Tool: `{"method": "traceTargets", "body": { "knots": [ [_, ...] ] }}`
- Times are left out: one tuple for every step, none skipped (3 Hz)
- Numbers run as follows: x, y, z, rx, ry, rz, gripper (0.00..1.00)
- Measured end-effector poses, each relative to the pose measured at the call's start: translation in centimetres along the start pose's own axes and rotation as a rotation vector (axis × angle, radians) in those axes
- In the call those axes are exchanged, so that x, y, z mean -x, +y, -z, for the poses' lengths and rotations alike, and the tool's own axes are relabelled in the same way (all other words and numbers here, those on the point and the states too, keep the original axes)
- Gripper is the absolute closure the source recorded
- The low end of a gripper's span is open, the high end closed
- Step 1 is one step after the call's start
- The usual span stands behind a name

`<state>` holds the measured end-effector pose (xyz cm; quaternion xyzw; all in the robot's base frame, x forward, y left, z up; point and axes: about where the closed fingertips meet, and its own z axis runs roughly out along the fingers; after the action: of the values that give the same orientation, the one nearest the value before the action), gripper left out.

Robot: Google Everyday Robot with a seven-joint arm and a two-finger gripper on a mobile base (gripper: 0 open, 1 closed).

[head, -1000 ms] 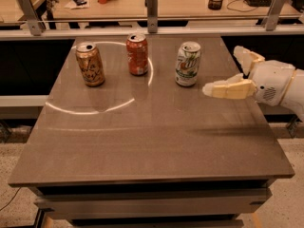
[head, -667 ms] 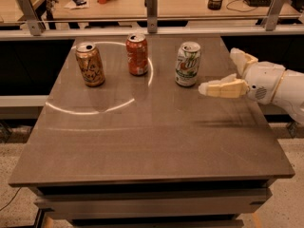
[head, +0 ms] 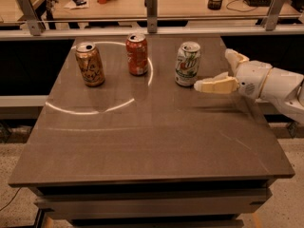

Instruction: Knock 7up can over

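Gripper [head: 213,71], fingers [head: 216,85] spread, hovers just beside the upright 7up can [head: 187,64].

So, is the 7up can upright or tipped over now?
Upright: the 7up can stands on its base on the table, silver top up. The open gripper sits close beside it; contact cannot be told.

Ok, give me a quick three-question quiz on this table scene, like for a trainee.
1. True or false: the 7up can is lying on its side.
2. Which can stands farthest from the hand? A) the red can B) the gold-brown can C) the 7up can
3. Fill in: the open hand sits close beside the 7up can, on the picture's ___ side.

Key: 1 false, it stands upright. 2 B, the gold-brown can. 3 right.
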<state>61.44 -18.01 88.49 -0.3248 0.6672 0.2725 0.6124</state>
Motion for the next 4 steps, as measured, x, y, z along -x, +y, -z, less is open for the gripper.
{"method": "traceTargets", "body": {
  "knots": [
    [-0.5,-0.6,-2.0,0.011,-0.004,0.003,0.0],
    [-0.5,-0.7,-4.2,0.038,-0.02,0.004,0.0],
    [-0.4,-0.3,-5.9,0.062,-0.033,0.002,0.0],
    [-0.2,0.1,-6.9,0.085,-0.045,0.003,0.16]
  ]
}}
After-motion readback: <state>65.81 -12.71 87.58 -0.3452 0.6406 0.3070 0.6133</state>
